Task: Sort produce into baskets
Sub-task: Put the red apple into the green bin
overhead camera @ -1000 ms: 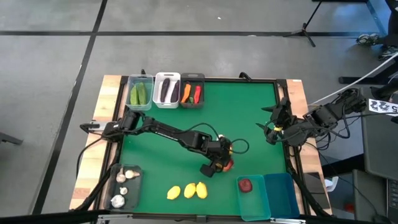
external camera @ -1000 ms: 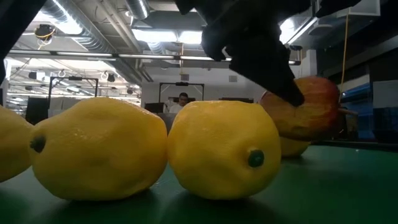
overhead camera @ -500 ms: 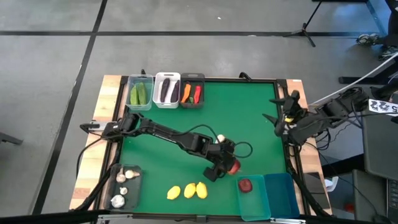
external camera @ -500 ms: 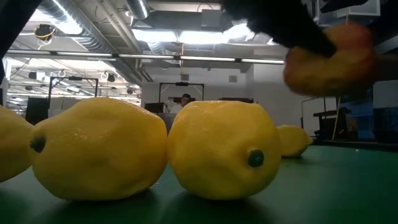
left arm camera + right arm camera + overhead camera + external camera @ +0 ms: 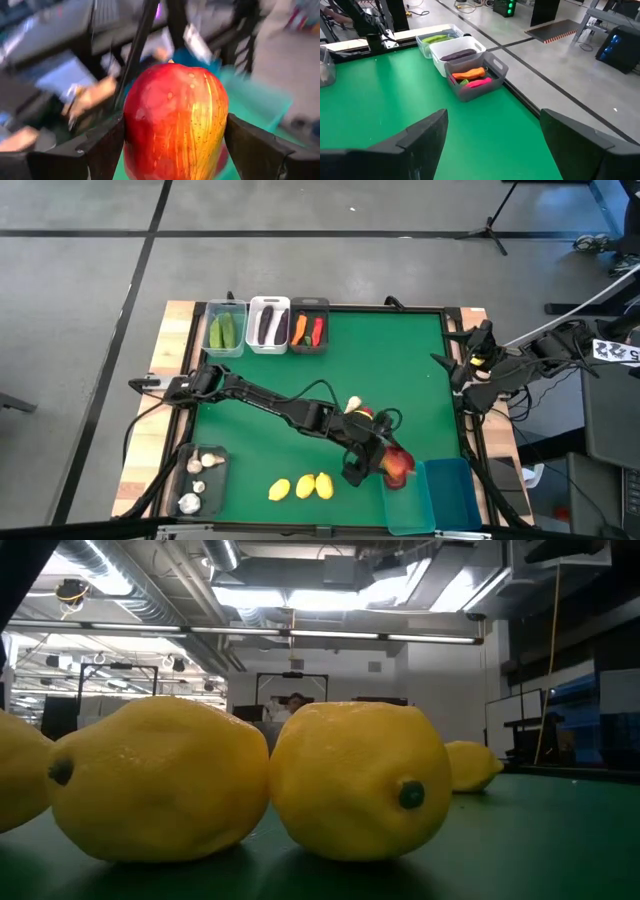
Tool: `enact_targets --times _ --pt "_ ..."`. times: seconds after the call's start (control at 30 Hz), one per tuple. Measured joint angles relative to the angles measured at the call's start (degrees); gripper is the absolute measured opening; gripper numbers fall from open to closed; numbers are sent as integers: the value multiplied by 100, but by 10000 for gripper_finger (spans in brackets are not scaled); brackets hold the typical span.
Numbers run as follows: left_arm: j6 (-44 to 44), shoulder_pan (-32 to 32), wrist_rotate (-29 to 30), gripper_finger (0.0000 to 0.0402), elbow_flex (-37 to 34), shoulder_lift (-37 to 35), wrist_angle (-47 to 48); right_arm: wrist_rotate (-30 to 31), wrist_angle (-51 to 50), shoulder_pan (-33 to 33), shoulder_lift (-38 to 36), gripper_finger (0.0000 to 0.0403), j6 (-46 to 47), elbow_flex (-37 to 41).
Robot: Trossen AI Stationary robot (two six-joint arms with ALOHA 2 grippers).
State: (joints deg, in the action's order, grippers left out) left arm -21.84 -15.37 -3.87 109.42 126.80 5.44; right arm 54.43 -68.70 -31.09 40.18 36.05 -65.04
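Note:
My left gripper (image 5: 388,465) is shut on a red and yellow round fruit (image 5: 400,468), above the left teal bin (image 5: 415,505) at the table's near right. Three yellow lemons (image 5: 305,486) lie on the green mat near the front edge and fill the low view (image 5: 360,780). My right gripper (image 5: 455,367) is open and empty at the table's right edge. Cucumbers lie in the clear bin (image 5: 226,330), eggplants in the white bin (image 5: 268,325), and a carrot and a chili in the dark grey bin (image 5: 309,328). Garlic bulbs lie in the dark bin (image 5: 200,480). My left gripper pinches the red fruit by its two opposite sides (image 5: 132,135) between its two fingers (image 5: 100,150). The fingers come from the table's left and slant down. The fruit is lifted clear of the mat, above the left teal bin.
A second teal bin (image 5: 452,495) stands right beside the first, at the near right corner. The three far bins also show in the right wrist view (image 5: 470,70). The green mat (image 5: 390,360) between the far bins and my right gripper is bare.
My left gripper has lifted the red fruit off the mat and carried it toward the table's near right, to above the left teal bin. My right gripper has drawn back toward the right and far edges.

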Motion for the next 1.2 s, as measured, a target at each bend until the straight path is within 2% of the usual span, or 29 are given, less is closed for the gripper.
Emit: enact_targets --times 0.1,0.33,0.53,0.7,0.87,1.2 --pt "120 -43 -353 310 -144 -7 -767 -1 -47 0 16 317 98 0" --pt "527 -179 -515 310 -507 79 -2833 -153 -40 -2 20 317 258 0" --pt "845 -366 -519 310 -587 749 -4656 -153 -38 -2 17 317 271 0" --pt "1162 -460 -479 310 -585 1266 -5690 -153 -38 -2 17 317 271 0" --pt "1267 -423 51 310 -570 1403 -5703 -153 -38 -2 19 317 304 0" --pt "1747 -295 484 310 -512 1458 -5546 -103 -32 -1 17 317 317 0"
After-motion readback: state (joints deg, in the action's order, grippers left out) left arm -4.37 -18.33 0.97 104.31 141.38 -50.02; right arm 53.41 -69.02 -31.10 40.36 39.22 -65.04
